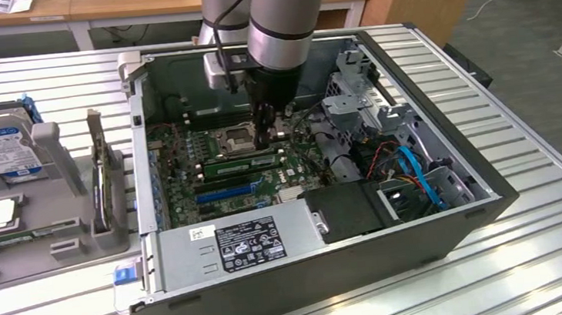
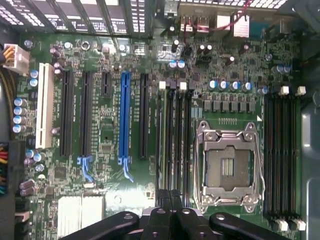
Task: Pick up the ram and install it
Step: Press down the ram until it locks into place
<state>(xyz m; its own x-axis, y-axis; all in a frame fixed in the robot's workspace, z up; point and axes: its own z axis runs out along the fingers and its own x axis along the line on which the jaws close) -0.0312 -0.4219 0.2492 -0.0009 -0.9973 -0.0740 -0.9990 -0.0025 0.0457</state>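
**Ram is sitting in its slot, closed gripper right over it**

The ram [image 1: 244,163] is sitting in the PC case [image 1: 303,279], down on the green motherboard [image 1: 182,155]. It is standing on its thin edge in a long slot, just beside the square CPU socket [image 1: 235,137]. I can't tell if it is clicked all the way in.

It is looking like a light, thin, stiff stick. It won't be bending, but it is prob. easy to break. The small chips and the metal edge at the bottom are not good spots to touch. Best place to hold it, imo, is the two flat sides near the top edge, or to push on the top edge itself.

Its long side is running across from the exterior view's left to the exterior view's right, level w/ the board. In the wrist view it is lying in line w/ the empty black slots [image 2: 179,140] next to it.

The gripper [image 1: 272,137] is hanging straight down from the arm, over the end of the ram on the exterior view's right. Its black fingers [image 2: 162,217] are pressed together w/ nothing between them. I can't tell if the tips are touching the ram or just near it.
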